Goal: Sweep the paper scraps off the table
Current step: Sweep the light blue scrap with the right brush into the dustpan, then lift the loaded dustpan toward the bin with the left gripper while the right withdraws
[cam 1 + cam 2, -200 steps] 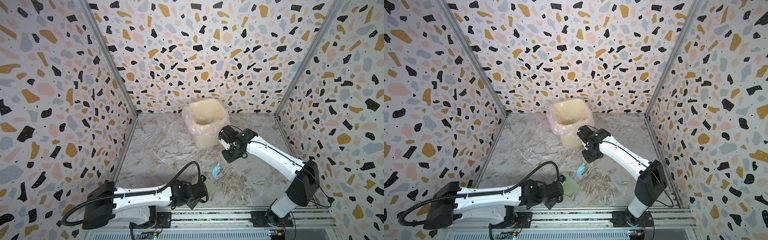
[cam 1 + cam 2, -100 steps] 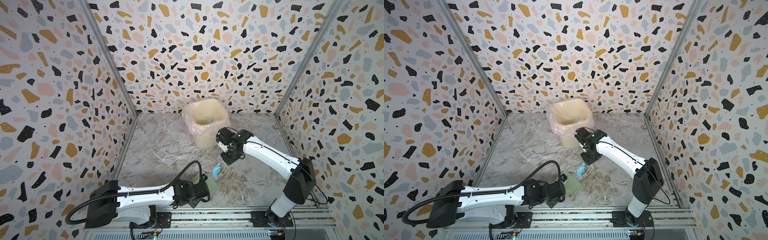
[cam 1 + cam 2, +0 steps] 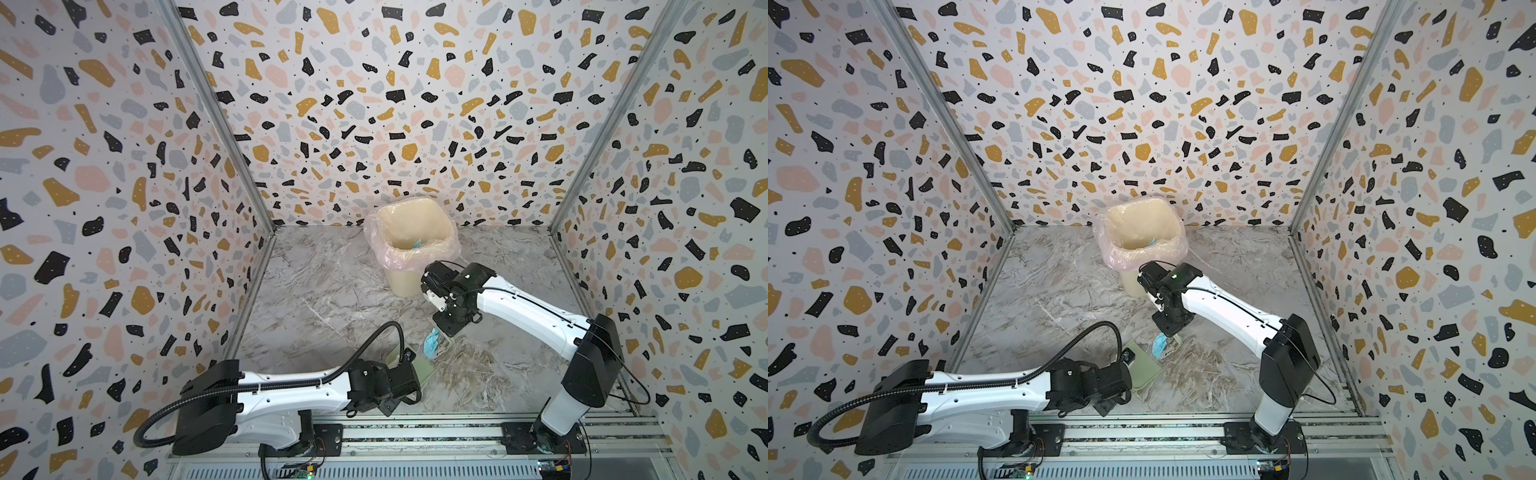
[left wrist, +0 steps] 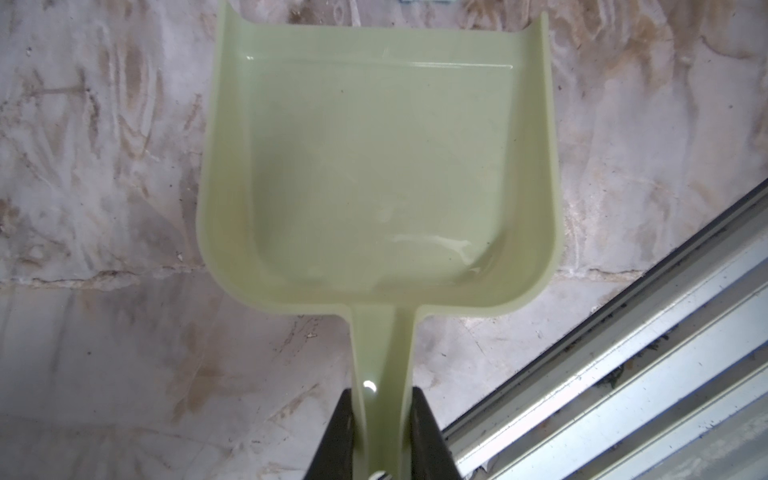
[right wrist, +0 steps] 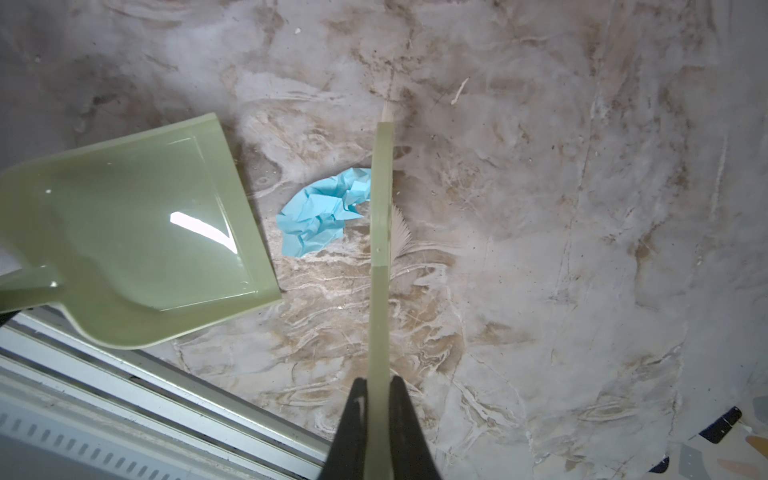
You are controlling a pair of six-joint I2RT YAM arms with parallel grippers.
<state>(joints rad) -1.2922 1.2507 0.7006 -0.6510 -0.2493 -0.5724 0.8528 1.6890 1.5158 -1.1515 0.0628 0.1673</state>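
Left gripper (image 4: 381, 436) clamps dustpan (image 4: 374, 166) handle, right gripper (image 5: 378, 428) clamps brush (image 5: 381, 208) handle; blue paper scrap (image 5: 322, 214) lies just off dustpan's lip, brush beyond.

Bright even light, glare on dustpan (image 5: 137, 241).

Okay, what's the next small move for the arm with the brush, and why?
Probably a short sweep toward the dustpan. The right end effector grips the brush right beside the light blue paper scrap, which lies on the table between the brush and the dustpan's open lip. The dustpan, gripped by the left end effector, is empty.
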